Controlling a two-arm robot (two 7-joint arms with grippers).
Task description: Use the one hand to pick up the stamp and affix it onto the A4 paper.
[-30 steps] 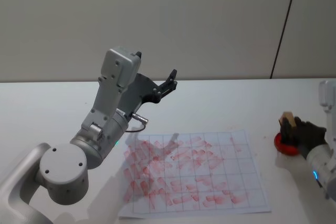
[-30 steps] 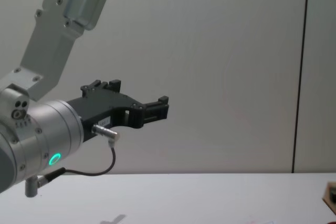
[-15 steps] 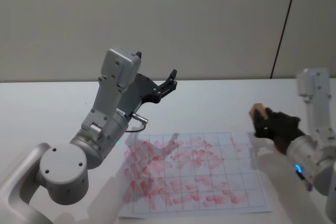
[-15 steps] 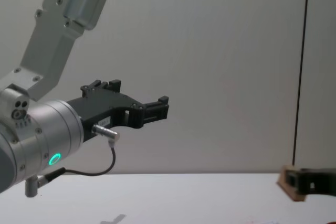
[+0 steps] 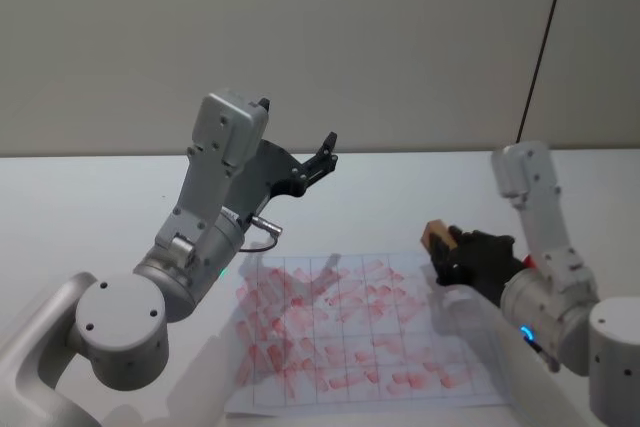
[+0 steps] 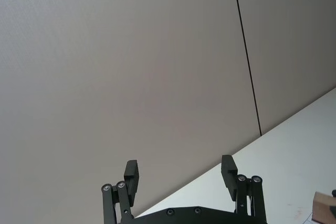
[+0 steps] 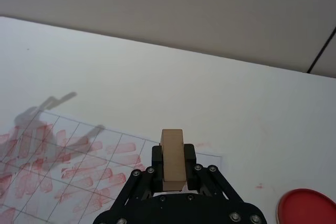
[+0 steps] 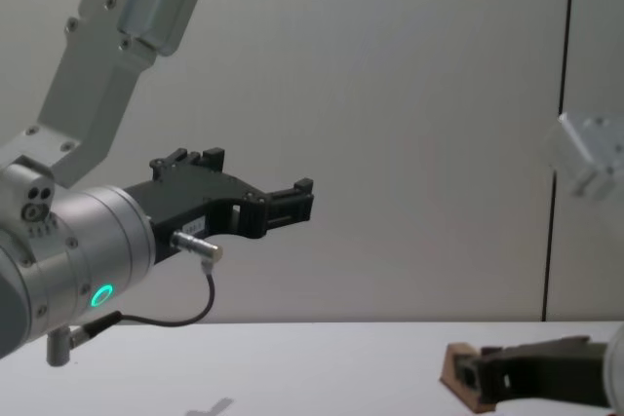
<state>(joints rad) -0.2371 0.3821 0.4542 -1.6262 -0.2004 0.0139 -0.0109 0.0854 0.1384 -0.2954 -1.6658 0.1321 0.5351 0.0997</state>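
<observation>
The stamp (image 5: 434, 236) is a light wooden block held in my right gripper (image 5: 447, 250), which is shut on it just above the right edge of the A4 paper (image 5: 360, 332). The paper is gridded and covered with red stamp marks. In the right wrist view the stamp (image 7: 172, 158) stands upright between the black fingers (image 7: 157, 156), with the paper (image 7: 68, 161) below it. From the chest view the stamp (image 8: 456, 370) hangs low over the table in the right gripper (image 8: 480, 377). My left gripper (image 5: 325, 152) is raised and open behind the paper's far left corner.
A red ink pad (image 7: 307, 208) lies on the white table (image 5: 90, 197) to the right of the paper. The raised left arm (image 5: 215, 207) overhangs the paper's left part. A plain wall stands behind the table.
My right gripper has carried the stamp leftward from the red ink pad to over the paper's right edge. The left arm has not moved.
</observation>
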